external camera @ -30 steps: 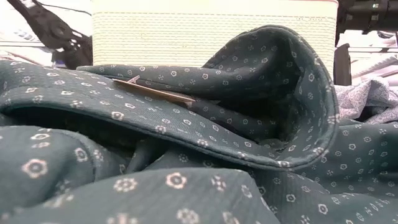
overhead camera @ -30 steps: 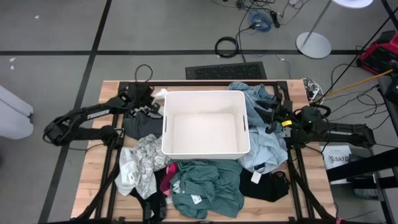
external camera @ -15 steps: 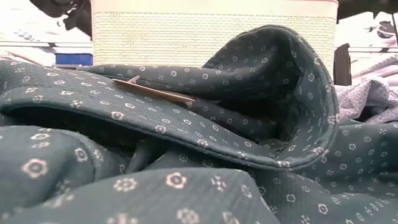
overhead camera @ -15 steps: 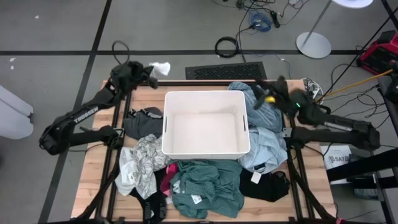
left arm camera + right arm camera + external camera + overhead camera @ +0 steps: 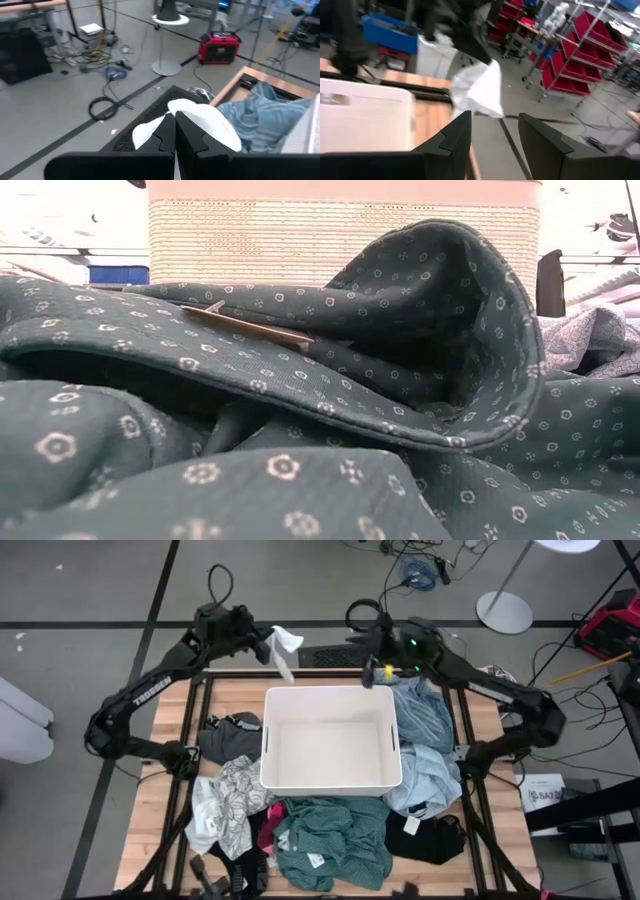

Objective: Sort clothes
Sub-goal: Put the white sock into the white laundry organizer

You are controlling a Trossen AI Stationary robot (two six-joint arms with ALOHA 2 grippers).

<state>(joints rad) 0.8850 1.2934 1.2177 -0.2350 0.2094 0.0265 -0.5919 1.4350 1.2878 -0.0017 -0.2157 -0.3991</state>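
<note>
Left gripper (image 5: pixel 268 640) pressed together on a small white cloth piece (image 5: pixel 283 650); I see it held up past the far edge of the wooden table (image 5: pixel 172 710), near the far left corner of the white rectangular plastic bin (image 5: pixel 330 780). In the left wrist view the two dark fingers (image 5: pixel 162 135) meet flat, white fabric (image 5: pixel 205 122) bulging out either side.

Right gripper (image 5: pixel 378 668) raised above the far right corner of the bin, jaws spread, nothing between them. Its wrist view shows the white cloth (image 5: pixel 477 90) hanging ahead, apart from both fingers (image 5: pixel 455 135).

Bin sits mid-table, inside bare.

Clothes around it:
- light blue crumpled shirt (image 5: pixel 425 740) along the bin's right side.
- teal-green patterned garment (image 5: pixel 335 840) on the near side; it fills the low view (image 5: pixel 300 430).
- black garment with a white label (image 5: pixel 430 835) at near right.
- white-grey patterned piece (image 5: pixel 225 805) at near left, dark red fabric (image 5: pixel 268 825) just beside it.
- dark grey item (image 5: pixel 228 735) left of the bin.
</note>
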